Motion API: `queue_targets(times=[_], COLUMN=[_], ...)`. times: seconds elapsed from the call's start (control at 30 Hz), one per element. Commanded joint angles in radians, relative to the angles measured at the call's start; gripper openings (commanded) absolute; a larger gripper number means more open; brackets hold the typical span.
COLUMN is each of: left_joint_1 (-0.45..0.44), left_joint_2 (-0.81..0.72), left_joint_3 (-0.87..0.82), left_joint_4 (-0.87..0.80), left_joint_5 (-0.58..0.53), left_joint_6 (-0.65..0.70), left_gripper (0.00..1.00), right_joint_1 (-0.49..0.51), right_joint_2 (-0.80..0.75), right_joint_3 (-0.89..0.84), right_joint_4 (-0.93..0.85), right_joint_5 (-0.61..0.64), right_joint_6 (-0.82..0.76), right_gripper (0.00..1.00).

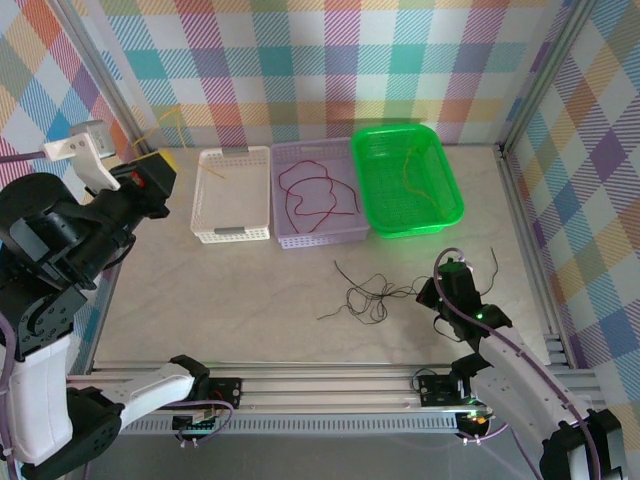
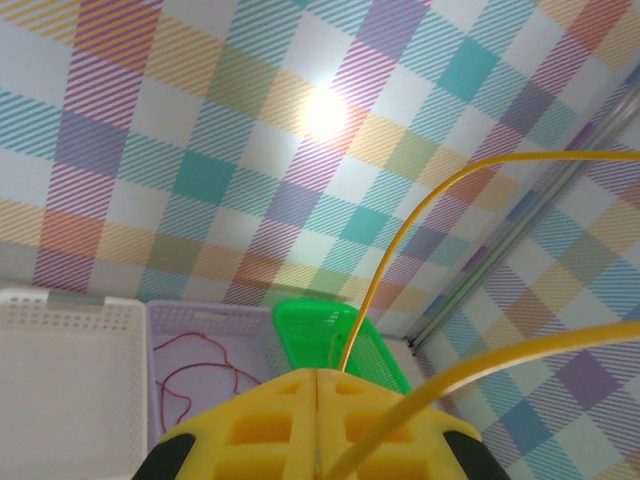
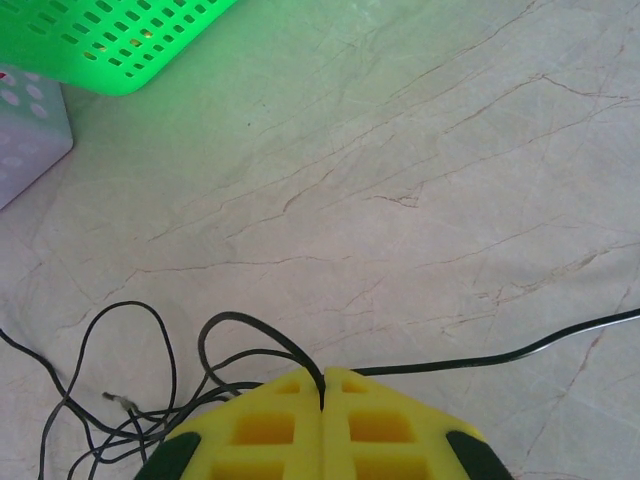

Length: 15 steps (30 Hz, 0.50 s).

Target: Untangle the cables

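Tangle of black cable (image 3: pixel 450 365) half hidden behind right claw (image 3: pixel 323 378), clenched on it, perhaps several strands; left claw (image 2: pixel 317 378) clenched on yellow cable (image 2: pixel 398 240), ends cut off.

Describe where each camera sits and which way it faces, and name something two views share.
Top external: above and behind the arms, looking down on the table; the left gripper and right gripper show.
Left wrist: on the left arm, facing the plaid wall beyond the green basket; its shut fingers pinch a yellow cable.
Right wrist: low over the table, looking down and ahead; its shut fingers pinch a black cable.
Shared: the green basket, in all three.
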Motion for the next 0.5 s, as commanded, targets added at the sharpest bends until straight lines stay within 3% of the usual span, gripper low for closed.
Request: queue_targets(times=[0.0, 0.27, 0.47], left_joint_1=[0.009, 0.009, 0.009], left_joint_2=[0.066, 0.328, 0.513], left_joint_3=[0.033, 0.229, 0.382], left_joint_4=[0.067, 0.147, 0.230], left_joint_5=[0.083, 0.282, 0.332], left_joint_6=[-0.019, -0.065, -0.099], left_gripper=[0.00, 0.00, 0.00], right_joint_1=[-0.004, -0.004, -0.005], right_joint_2=[-0.005, -0.071, -0.131], right_joint_3=[-0.019, -0.045, -0.060], right_joint_4=[0.027, 0.058, 0.059], right_joint_5=[-0.038, -0.084, -0.105], right_joint_6=[-0.003, -0.038, -0.068], right_gripper=[0.00, 0.00, 0.00])
